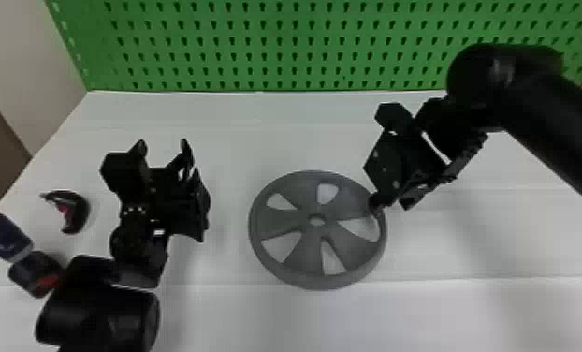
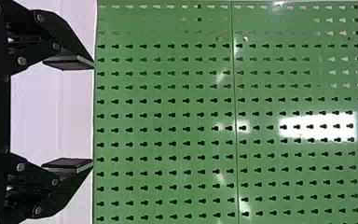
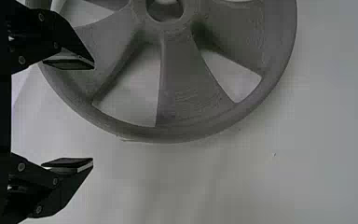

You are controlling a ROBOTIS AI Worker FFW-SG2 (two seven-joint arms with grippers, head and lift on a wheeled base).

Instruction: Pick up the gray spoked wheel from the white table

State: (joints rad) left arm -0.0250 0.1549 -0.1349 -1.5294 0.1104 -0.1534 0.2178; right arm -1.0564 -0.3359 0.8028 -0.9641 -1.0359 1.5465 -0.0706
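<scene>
Gray spoked wheel (image 1: 280,224) lying flat on the white table (image 1: 238,140), unlifted. My right gripper (image 3: 93,114) is at its right side, fingers spread, nothing clamped: one finger over the wheel, the other out past the rim (image 3: 168,133) above bare table. Can't tell if the inner finger touches. My left gripper (image 2: 93,114) is off to the wheel's left, fingers apart, empty. I'd call this lining up for a rim grasp, pick not made.

Main risk: inner finger comes down on a spoke (image 3: 182,84) or on top of the rim instead of into an opening, because the spokes are broad and the gaps narrow toward the hub. Then I'd press the wheel into the table or shove it sideways. If I close too high, pads probably catch only the rim's upper edge and slip off at lift. Too low, outer fingertip may jam on the table. Uneven closing could skid or spin the wheel, since nothing braces its far side. Even with a good pinch, one-sided hold means the far side likely sags and twists in my pads, so slow lift, firm squeeze
</scene>
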